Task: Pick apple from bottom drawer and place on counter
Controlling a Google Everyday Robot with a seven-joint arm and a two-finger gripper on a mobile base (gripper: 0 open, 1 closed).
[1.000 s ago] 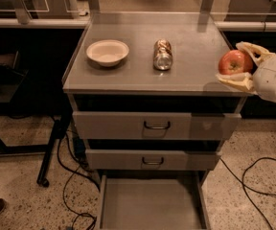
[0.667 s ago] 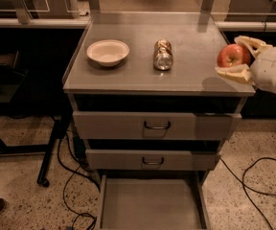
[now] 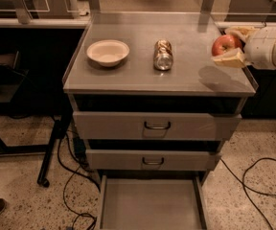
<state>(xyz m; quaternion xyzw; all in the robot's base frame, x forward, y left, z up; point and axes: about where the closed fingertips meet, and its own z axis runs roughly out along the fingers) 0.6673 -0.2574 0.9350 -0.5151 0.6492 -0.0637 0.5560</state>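
My gripper [image 3: 230, 45] reaches in from the right and is shut on the red apple [image 3: 224, 44]. It holds the apple above the right edge of the grey counter [image 3: 138, 73], with a shadow on the surface beneath it. One pale finger [image 3: 229, 59] shows under the apple and the other behind it. The bottom drawer [image 3: 150, 207] is pulled out at the bottom of the view, and its flat grey floor is bare.
A white bowl [image 3: 108, 52] sits on the counter's left part. A crushed metal can [image 3: 163, 54] lies in the middle. Two upper drawers with dark loop handles [image 3: 157, 125] are shut. Cables run over the speckled floor on both sides. A dark table leg stands at left.
My gripper has carried the apple back and to the left, from beside the counter's right edge to above its right part.
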